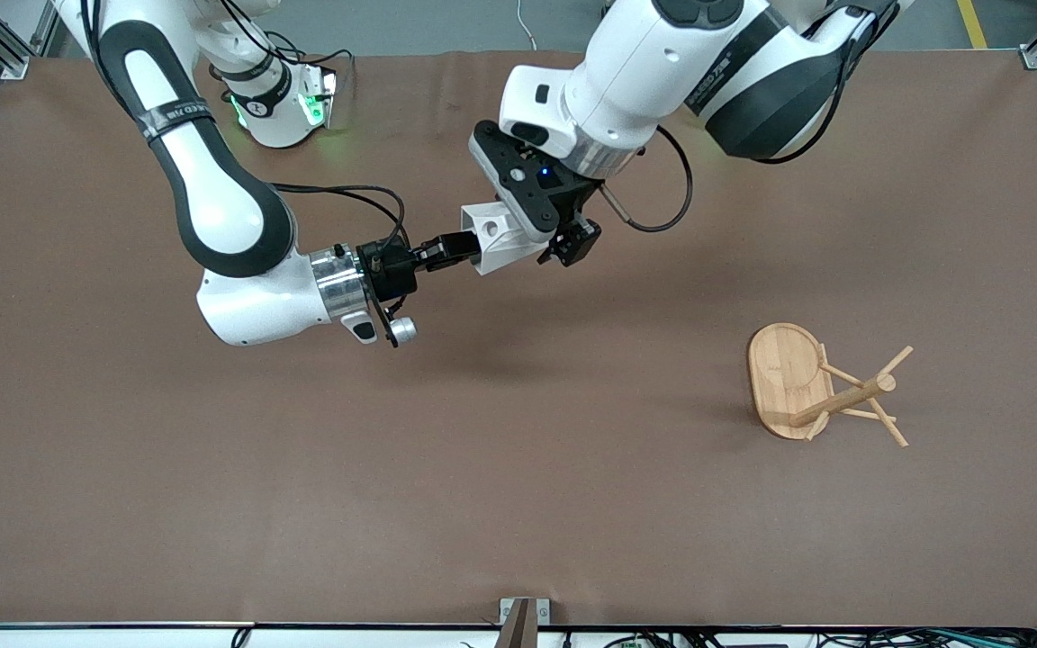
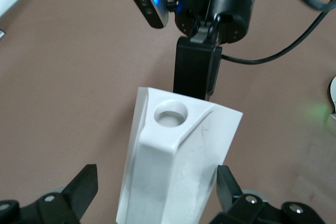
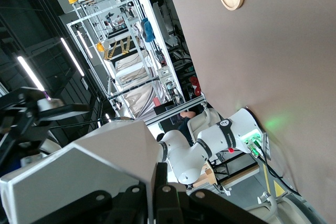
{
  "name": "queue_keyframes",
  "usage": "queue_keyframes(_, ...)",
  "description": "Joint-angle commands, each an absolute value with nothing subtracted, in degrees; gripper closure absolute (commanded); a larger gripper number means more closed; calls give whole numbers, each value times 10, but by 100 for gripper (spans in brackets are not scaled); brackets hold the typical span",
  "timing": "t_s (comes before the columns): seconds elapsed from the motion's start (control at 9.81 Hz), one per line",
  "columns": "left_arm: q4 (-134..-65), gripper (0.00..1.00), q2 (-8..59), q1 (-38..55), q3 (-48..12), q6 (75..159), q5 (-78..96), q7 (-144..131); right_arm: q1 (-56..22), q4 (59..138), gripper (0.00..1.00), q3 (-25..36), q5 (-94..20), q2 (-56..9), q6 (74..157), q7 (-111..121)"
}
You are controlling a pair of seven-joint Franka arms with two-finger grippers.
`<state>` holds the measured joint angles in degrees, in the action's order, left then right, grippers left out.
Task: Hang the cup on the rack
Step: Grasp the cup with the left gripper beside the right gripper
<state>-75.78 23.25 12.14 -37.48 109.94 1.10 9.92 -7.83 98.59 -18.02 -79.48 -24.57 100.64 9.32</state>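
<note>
White and faceted, the cup [image 1: 493, 236] hangs in the air over the brown table [image 1: 212, 504], held up between the two grippers above the middle of the table, toward the robots' bases. The right gripper [image 1: 457, 246] reaches in level from the right arm's end and pinches one end of the cup, its black fingers [image 1: 446, 248] pressed onto the cup wall; in the right wrist view the cup [image 3: 84, 166] fills the foreground, with the fingers [image 3: 160, 192] clamped on its edge. The left gripper [image 1: 563, 247] comes down from above at the cup's other end. In the left wrist view its fingers [image 2: 84, 184] stand spread on either side of the cup [image 2: 176, 166], with a gap showing only on the left side, so they are around it and not gripping it. That view also shows the flat tab with its round hole facing the camera, and the right gripper [image 2: 195, 72] gripping the cup at the end away from the camera.

The rack [image 1: 820, 387] stands on the table toward the left arm's end, well apart from the cup and nearer to the front camera; its oval bamboo base sits flat, with thin pegs angling off the post
</note>
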Motion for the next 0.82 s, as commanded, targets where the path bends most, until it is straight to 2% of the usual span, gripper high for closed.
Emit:
queue_keyframes(0.0,-773,0,243,127,-375,1093,-4,104,-73,998,99,-186,-812,-234,1006,101)
queue_keyframes(0.41,-780,2,258,127,-375,1092,-4,102,-74,998,99,-186,-814,-233,1007,101)
queue_keyframes(0.51,-780,13,259,127,-375,1092,-4,103,-74,998,99,-186,-814,-232,1007,100)
queue_keyframes(0.71,-786,71,258,127,-374,1092,-4,101,-75,998,99,-187,-814,-232,1009,99)
